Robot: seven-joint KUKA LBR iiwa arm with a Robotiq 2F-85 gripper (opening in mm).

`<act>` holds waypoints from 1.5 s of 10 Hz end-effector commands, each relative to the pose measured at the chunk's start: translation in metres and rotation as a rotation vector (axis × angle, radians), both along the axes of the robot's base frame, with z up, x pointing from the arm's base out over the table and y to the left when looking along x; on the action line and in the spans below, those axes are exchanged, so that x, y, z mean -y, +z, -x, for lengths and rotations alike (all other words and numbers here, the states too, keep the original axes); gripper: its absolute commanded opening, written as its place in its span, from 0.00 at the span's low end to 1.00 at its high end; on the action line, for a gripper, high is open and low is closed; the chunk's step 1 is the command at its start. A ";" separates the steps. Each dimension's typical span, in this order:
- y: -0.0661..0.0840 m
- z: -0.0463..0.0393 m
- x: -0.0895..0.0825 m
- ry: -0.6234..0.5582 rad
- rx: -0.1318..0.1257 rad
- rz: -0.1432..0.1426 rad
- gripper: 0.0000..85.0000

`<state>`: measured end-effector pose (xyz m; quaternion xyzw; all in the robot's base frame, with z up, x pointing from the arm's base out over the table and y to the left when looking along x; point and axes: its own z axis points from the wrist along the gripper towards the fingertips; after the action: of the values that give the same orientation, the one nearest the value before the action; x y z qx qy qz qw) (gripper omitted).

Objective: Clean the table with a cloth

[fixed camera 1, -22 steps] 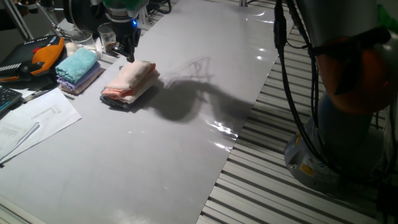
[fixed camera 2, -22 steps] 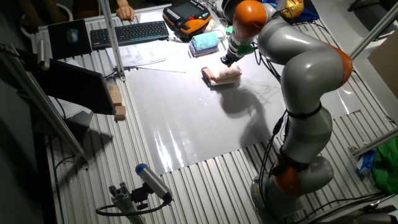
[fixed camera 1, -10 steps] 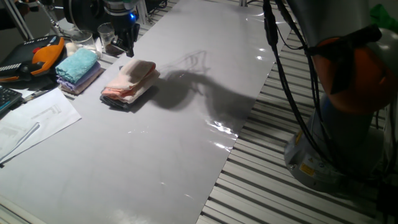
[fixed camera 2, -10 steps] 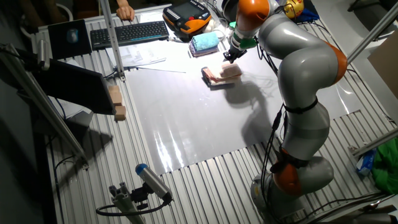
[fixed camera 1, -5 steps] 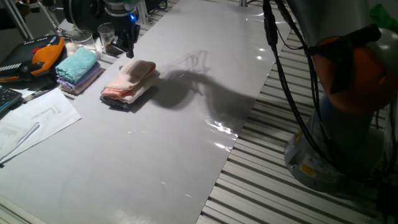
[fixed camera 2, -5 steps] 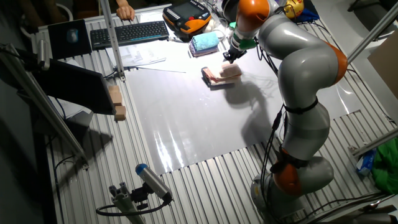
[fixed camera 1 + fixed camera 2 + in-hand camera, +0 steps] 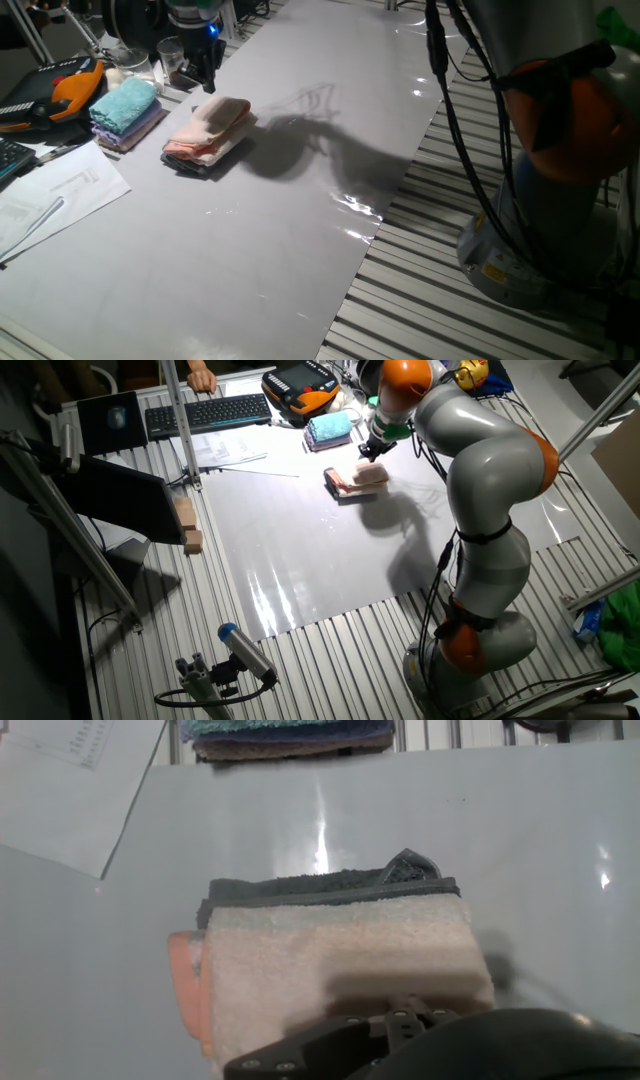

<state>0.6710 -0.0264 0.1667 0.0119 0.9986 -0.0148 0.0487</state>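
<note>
Pale pink and peach cloth [image 7: 208, 130], folded thick, lying flat on glossy grey-white table [image 7: 300, 230], directly below fingers [image 7: 207, 80], seemingly not touching them.

cloth [image 7: 340, 955]: pale pink/peach | table [image 7: 300, 240]: glossy grey-white | towel [image 7: 125, 102]: teal, prob.

Open grey-white table [image 7: 300, 250] stretches bare toward the near edge and the arm's base — room to pass. The folded cloth [image 7: 208, 130] on a dark grey cloth [image 7: 300, 890] sits mid-table; just beyond, a teal towel stack [image 7: 125, 105], a glass [image 7: 172, 55] and a sheet of paper [image 7: 50, 195] crowd the far side.
</note>
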 end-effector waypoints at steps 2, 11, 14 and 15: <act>0.000 0.0000 0.000 0.015 -0.008 -0.008 0.00; -0.007 -0.0049 -0.013 0.011 0.007 -0.013 0.00; -0.029 -0.0064 -0.022 0.009 0.030 -0.024 0.00; -0.031 -0.0066 -0.024 0.009 0.029 -0.024 0.00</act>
<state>0.6778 -0.0021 0.1365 0.0080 0.9980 -0.0023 0.0624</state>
